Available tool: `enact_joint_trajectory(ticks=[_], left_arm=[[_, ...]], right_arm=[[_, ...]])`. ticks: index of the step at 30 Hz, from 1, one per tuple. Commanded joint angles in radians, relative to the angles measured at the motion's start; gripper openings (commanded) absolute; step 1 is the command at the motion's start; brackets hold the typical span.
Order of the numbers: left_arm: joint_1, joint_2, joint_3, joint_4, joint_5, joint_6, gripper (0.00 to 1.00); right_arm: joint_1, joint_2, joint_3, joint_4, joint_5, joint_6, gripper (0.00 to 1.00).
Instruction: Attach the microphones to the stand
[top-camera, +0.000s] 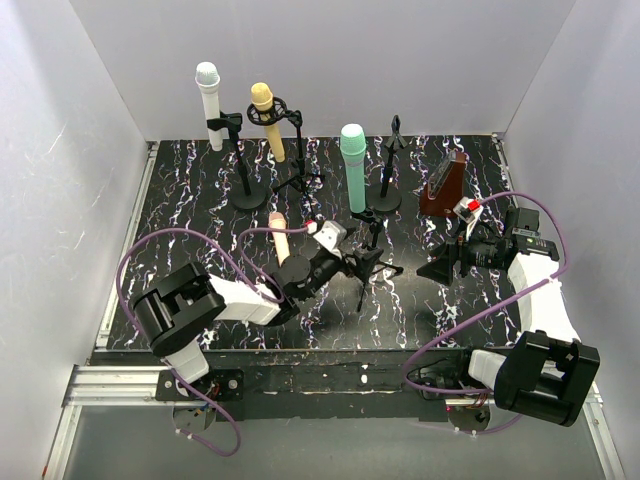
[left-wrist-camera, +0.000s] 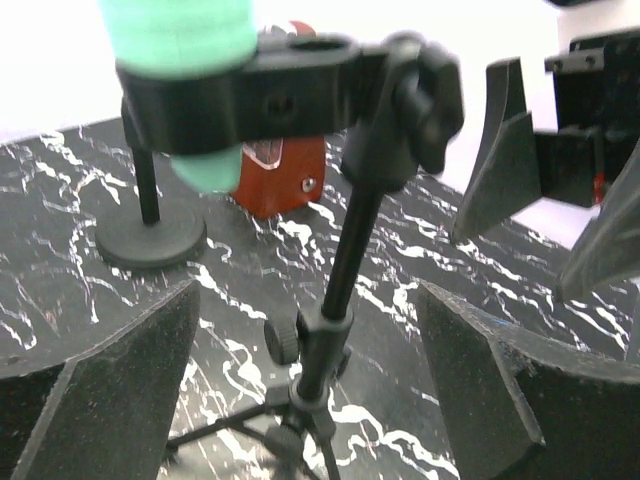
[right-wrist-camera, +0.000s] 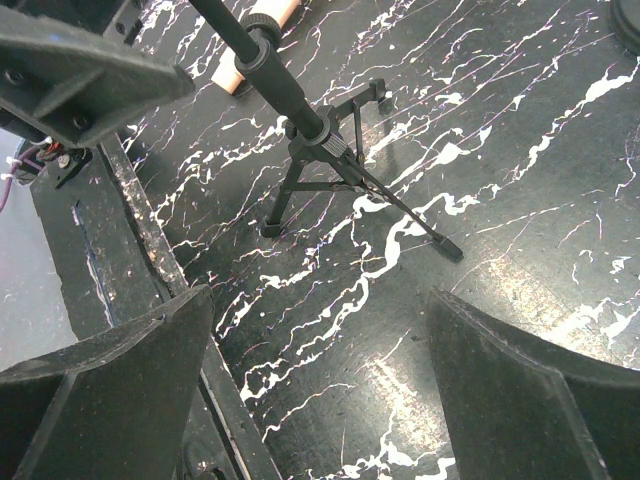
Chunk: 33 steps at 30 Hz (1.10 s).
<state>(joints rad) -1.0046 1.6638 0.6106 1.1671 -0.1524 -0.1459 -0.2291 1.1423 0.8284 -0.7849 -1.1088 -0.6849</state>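
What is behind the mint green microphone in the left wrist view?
A red-brown metronome, its middle hidden by the microphone and black clip. Left of it, a round stand base.

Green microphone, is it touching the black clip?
Touching. The left wrist view shows the black clip wrapped round the green microphone.

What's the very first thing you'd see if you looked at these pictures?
Three pastel microphones are held up above the black marbled table: the white microphone at the back left, the yellow microphone beside it, and the mint green microphone nearer the middle. The peach-pink microphone lies flat on the table near the left arm.
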Motion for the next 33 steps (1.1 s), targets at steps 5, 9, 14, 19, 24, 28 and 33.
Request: enact_joint_trajectory(ticks=[5, 9, 14, 19, 24, 28, 33], left_arm=[[-0.003, 0.034, 0.144, -0.086, -0.035, 0.092, 0.74], [-0.003, 0.056, 0.167, -0.096, -0.026, 0.095, 0.53], [-0.003, 0.065, 0.178, -0.104, 0.0, 0.108, 0.09], [-0.003, 0.007, 0.175, -0.122, 0.039, 0.14, 0.0], [0.012, -0.179, 0.184, -0.292, 0.077, 0.196, 0.0], [0.05, -0.382, 0.161, -0.505, 0.119, 0.221, 0.0], [0.165, -0.634, 0.115, -0.779, 0.152, 0.243, 0.0]], right_arm=[[-0.006, -0.01, 0.009, 0.003, -0.013, -0.013, 0.92], [-0.006, -0.012, 0.008, 0.001, -0.011, -0.013, 0.93], [-0.006, -0.01, 0.009, 0.001, -0.014, -0.015, 0.93], [-0.006, -0.009, 0.011, -0.004, -0.013, -0.016, 0.93], [-0.006, -0.016, 0.011, -0.004, -0.011, -0.019, 0.93], [-0.006, -0.018, 0.009, -0.005, -0.014, -0.021, 0.93], [-0.006, -0.009, 0.014, -0.008, -0.016, -0.022, 0.93]])
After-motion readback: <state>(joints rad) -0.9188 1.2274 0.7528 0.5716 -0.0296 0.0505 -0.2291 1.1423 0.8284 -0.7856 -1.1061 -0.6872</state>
